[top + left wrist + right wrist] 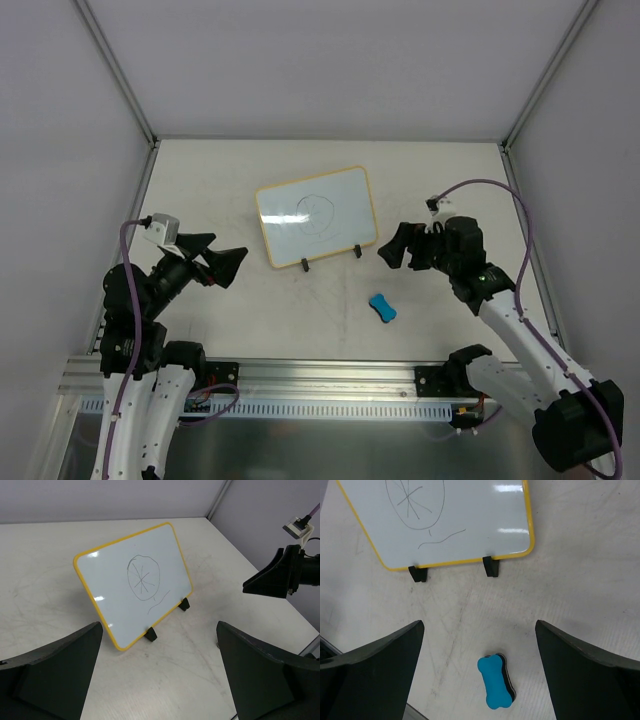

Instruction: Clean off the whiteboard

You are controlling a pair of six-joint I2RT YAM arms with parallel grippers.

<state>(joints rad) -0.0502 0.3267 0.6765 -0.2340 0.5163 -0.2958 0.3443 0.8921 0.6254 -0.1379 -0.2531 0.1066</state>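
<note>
The whiteboard point(316, 215) stands tilted on two black clip feet at the table's middle. It has a yellow frame and a dark circle scribble with a wavy line under it. It also shows in the left wrist view point(134, 580) and the right wrist view point(440, 517). A blue bone-shaped eraser point(382, 307) lies flat in front of the board, to its right; it also shows in the right wrist view point(495, 681). My left gripper point(222, 262) is open and empty, left of the board. My right gripper point(402, 247) is open and empty, right of the board and above the eraser.
The pale table point(450, 190) is walled by white panels with metal posts at the back corners. A metal rail point(320, 375) runs along the near edge by the arm bases.
</note>
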